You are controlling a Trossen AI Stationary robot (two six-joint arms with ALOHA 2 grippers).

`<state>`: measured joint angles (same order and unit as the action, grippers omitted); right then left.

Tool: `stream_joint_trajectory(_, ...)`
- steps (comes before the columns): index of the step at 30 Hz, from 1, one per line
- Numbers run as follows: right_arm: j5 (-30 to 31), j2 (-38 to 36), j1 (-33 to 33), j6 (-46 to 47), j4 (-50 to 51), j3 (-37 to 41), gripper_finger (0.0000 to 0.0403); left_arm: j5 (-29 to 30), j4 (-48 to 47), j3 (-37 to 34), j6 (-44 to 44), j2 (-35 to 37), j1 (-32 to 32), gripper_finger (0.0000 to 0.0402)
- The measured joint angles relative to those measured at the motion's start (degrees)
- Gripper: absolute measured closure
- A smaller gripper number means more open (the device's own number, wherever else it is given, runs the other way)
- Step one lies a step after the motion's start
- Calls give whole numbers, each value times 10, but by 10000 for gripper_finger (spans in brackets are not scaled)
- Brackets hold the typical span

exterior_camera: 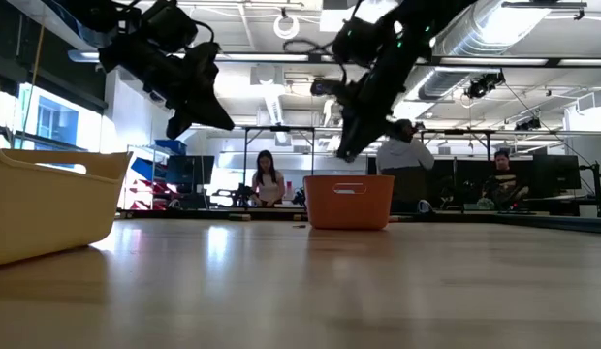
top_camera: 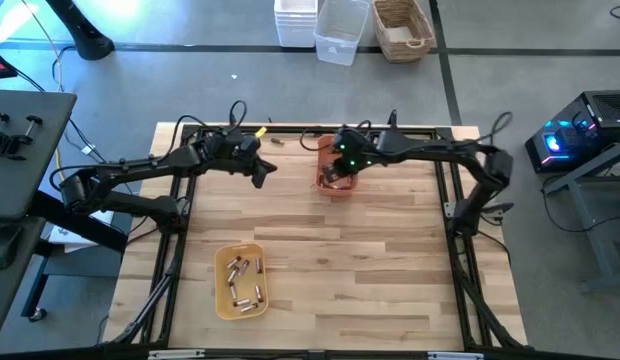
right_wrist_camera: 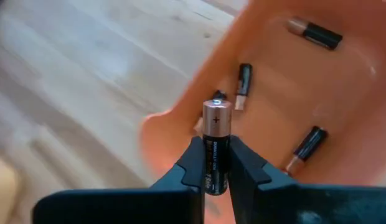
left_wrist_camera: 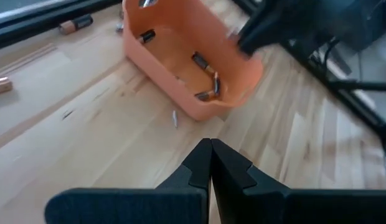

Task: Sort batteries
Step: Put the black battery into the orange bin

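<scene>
An orange tray stands at the table's far middle, with several batteries lying on its floor. My right gripper hangs over this tray, shut on one copper-topped battery. My left gripper is shut and empty, in the air just left of the orange tray. A yellow tray near the table's front left holds several more batteries. Loose batteries lie on the table by the far edge. My right gripper pinches the battery by its dark body between the two fingers, which lie across it. The copper plus end sticks out past the fingertips. The fingers come from above, slanting down, and the battery is lifted clear above the orange tray.
A black frame rims the table. Bare wood lies between the two trays and to the right. A small thin piece lies on the table beside the orange tray. Bins stand on the floor beyond the table; people are in the room behind.
</scene>
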<state>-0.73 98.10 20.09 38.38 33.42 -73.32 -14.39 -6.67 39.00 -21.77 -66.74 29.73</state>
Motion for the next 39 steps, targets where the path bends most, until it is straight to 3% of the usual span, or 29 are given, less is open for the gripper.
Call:
stream_joint_trajectory(9, 14, 56, 15, -69, -4, -1, 230, 0, 24, 0, -45, 0, -1, 401)
stream_joint_trajectory(14, -50, 43, 41, -135, 30, -27, 178, 0, 36, 0, -75, 0, -1, 401)
stream_joint_trajectory(19, -42, -11, 80, -178, 23, -40, 178, 31, 50, 0, -109, 0, -3, 401)
stream_joint_trajectory(25, -38, -45, 162, -208, 7, -52, 205, 83, 39, 12, -142, -3, -24, 401)
stream_joint_trajectory(32, -27, 13, 264, -187, 32, -47, 223, 160, -171, 104, -164, -58, -29, 401)
stream_joint_trajectory(34, -21, 44, 283, -180, 46, -47, 223, 145, -185, 124, -128, -75, -13, 401)
stream_joint_trajectory(39, -21, 129, 320, -150, 48, -49, 224, 35, -165, 169, -30, -114, 26, 401)
